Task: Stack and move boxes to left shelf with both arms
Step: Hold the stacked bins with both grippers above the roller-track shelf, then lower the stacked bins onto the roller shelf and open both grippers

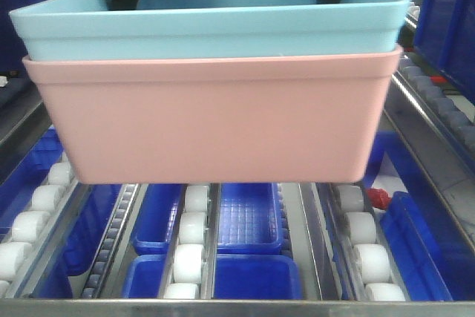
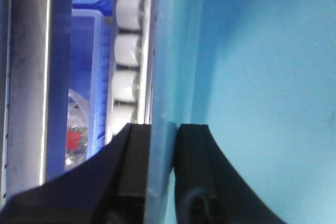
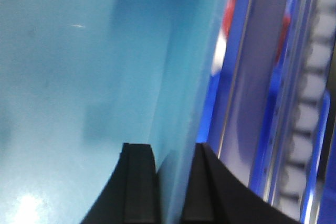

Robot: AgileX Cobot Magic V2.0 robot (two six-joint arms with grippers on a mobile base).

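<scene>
Across the middle of the front view, the sky-blue box (image 1: pixel 208 31) sits nested inside the salmon-pink box (image 1: pixel 211 120), its rim well above the pink one. I read the pair as lifted: the pink base shows daylight beneath it, above the middle roller rails. Stacked this way, one two-handed lift carries both.

Left wrist view: my left gripper (image 2: pixel 163 179) straddles the blue wall, one black finger outside, one inside, closed tight against the plastic. Right wrist view: my right gripper (image 3: pixel 176 187) does the same on the opposite wall, pinched shut on the rim. Holding opposite sides keeps the stack level; whether the pink box is clamped too or just hangs by friction, I can't tell.

Outward: white rollers (image 2: pixel 126 85) run along the left-centre of the left wrist frame, and dark blue bins (image 1: pixel 249 220) lie below the rails at lower centre. The brushed front bar (image 1: pixel 237 307) crosses the bottom edge. My judgement: stacking done, set-down on the rails not yet done.
</scene>
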